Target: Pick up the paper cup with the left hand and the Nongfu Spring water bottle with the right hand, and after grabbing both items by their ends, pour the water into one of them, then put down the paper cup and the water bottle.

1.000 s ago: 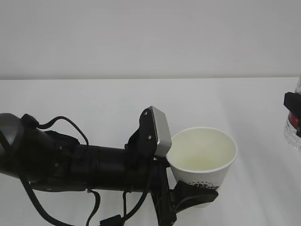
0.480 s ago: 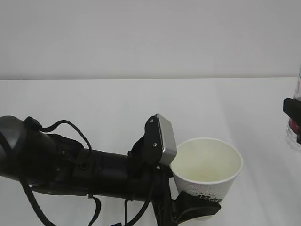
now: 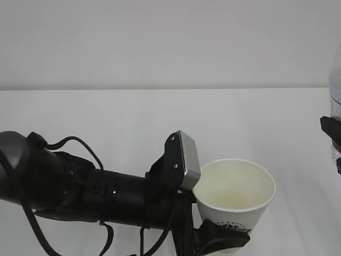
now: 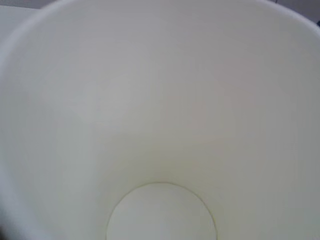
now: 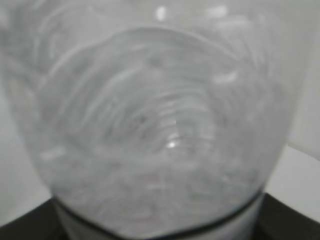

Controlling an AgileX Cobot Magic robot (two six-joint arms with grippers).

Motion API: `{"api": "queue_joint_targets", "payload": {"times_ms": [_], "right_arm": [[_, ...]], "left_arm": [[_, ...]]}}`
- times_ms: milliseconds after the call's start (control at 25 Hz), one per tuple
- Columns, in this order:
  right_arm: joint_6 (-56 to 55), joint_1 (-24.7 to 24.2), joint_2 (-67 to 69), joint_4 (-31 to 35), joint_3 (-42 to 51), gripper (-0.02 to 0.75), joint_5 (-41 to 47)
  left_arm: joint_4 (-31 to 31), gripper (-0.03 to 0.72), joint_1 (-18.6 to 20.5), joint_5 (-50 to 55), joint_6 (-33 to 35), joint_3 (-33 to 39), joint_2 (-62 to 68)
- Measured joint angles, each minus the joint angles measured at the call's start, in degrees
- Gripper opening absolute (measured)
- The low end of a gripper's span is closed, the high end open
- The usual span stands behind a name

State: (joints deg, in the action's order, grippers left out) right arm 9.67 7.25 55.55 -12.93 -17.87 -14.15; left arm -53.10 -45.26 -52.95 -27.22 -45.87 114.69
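- The white desk (image 3: 106, 112) fills the lower two thirds of the exterior view, under a plain pale wall (image 3: 160, 37) that takes the upper third.
- The left hand (image 3: 96, 192), a black arm with looping cables, stretches from the left edge toward the lower middle of that view; a grey rectangular block (image 3: 187, 160) sits tilted near its wrist, just beside the cup's rim.
- The paper cup (image 3: 234, 200) stands upright in the lower right of the exterior view, mouth open upward, its cream-white inside in plain sight. A dark logo shows low on its wall, partly covered.
- The left end effector (image 3: 221, 240) is clamped on the paper cup low on its body, a black finger wrapping the lower wall at the bottom edge of the frame.
- In the left wrist view the cup's inside (image 4: 160, 100) fills the whole frame, with the round bottom disc at lower centre. Whether any water lies in it I cannot tell.
- The Nongfu Spring water bottle (image 3: 336, 85) shows only as a clear sliver at the right edge of the exterior view, with a touch of red lower down; it is well apart from the cup.
- The right end effector (image 3: 331, 136) is a black block at that right edge, clamped on the bottle.
- In the right wrist view the bottle's ribbed clear plastic (image 5: 155, 130) fills the frame, blurred, with black end effector parts in the two lower corners.
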Motion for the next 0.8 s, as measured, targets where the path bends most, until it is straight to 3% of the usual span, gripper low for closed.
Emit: {"api": "queue_joint_targets", "payload": {"times_ms": [800], "right_arm": [[14.69,0.00,-0.09,-0.10,0.10,0.440,0.09]], "left_arm": [[-1.39,0.510,0.00,0.00,-0.13,0.00,0.10]]}}
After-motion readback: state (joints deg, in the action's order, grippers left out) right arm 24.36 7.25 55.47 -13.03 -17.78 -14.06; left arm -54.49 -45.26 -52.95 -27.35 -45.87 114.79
